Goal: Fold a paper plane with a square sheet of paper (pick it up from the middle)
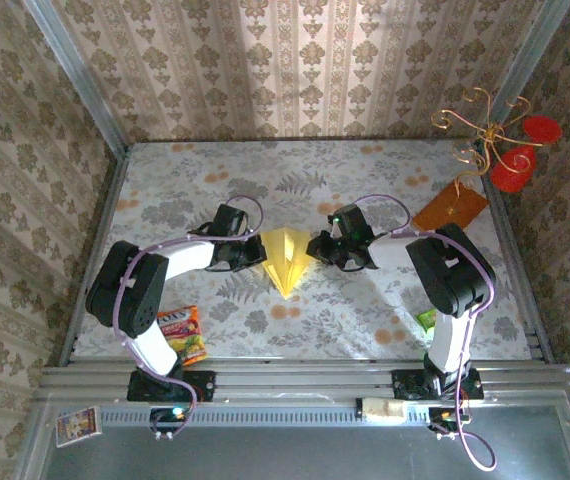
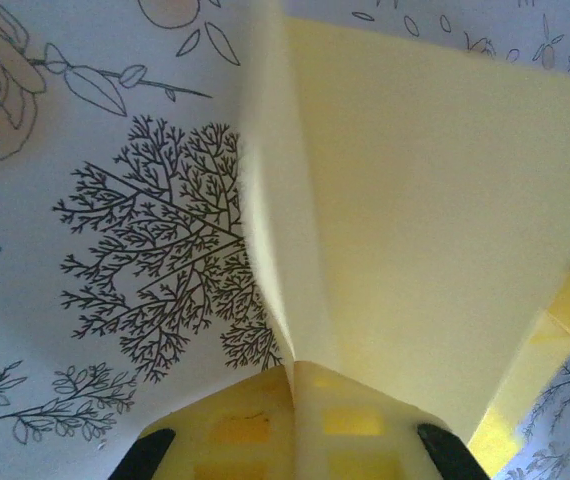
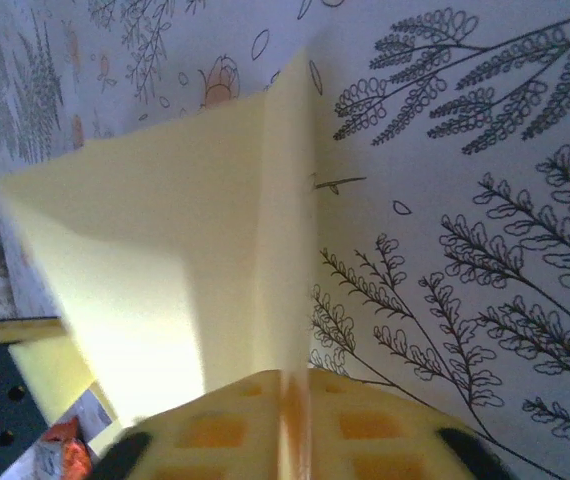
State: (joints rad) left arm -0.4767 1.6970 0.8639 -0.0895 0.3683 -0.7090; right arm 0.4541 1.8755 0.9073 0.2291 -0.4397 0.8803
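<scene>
The pale-yellow paper (image 1: 286, 258) lies at the table's middle, partly folded into a pointed shape with its tip toward the near edge. My left gripper (image 1: 254, 252) is shut on its left edge, my right gripper (image 1: 317, 248) opening at its right edge. In the left wrist view the yellow paper (image 2: 435, 220) rises from between the closed pads (image 2: 240, 430), with a crease running up from the pinch. In the right wrist view the paper (image 3: 165, 250) stands as a thin flap between the pads (image 3: 355, 425).
An orange-brown stiff board (image 1: 450, 208) lies at the back right beside a wire stand with red discs (image 1: 513, 160). A colourful snack packet (image 1: 181, 334) lies near the left arm's base, a small green packet (image 1: 426, 320) near the right base.
</scene>
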